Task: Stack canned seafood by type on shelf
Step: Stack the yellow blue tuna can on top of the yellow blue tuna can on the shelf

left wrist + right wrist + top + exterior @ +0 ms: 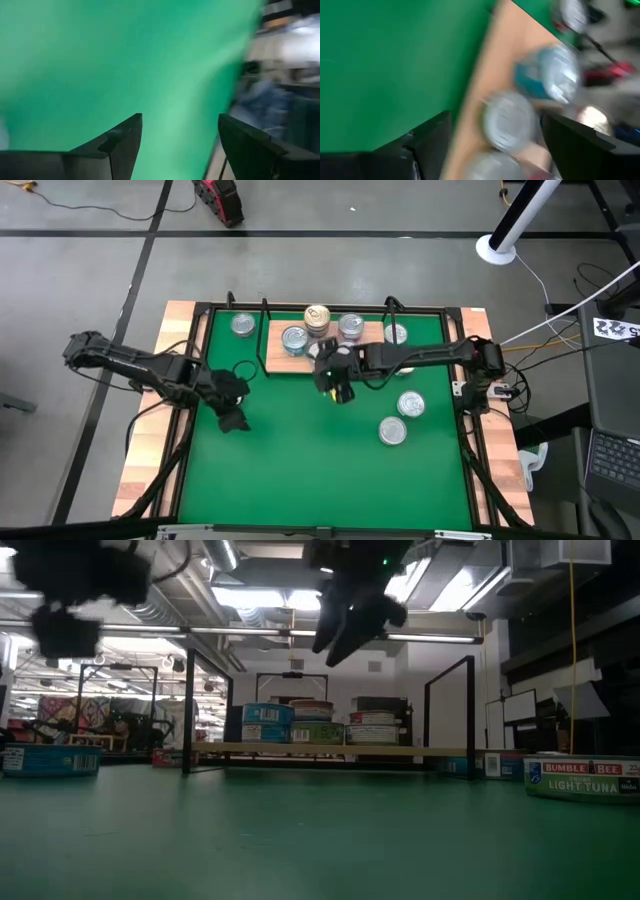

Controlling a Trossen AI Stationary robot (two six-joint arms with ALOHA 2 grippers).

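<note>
Green "LIGHT TUNA" label on one can [581,778], low view only.

A flat green mat [300,470] is covering the pale wooden worktop [148,465]. A red-and-black device [219,198] is lying on the grey floor beyond, far to the left of a white round-based stand [497,246].
</note>
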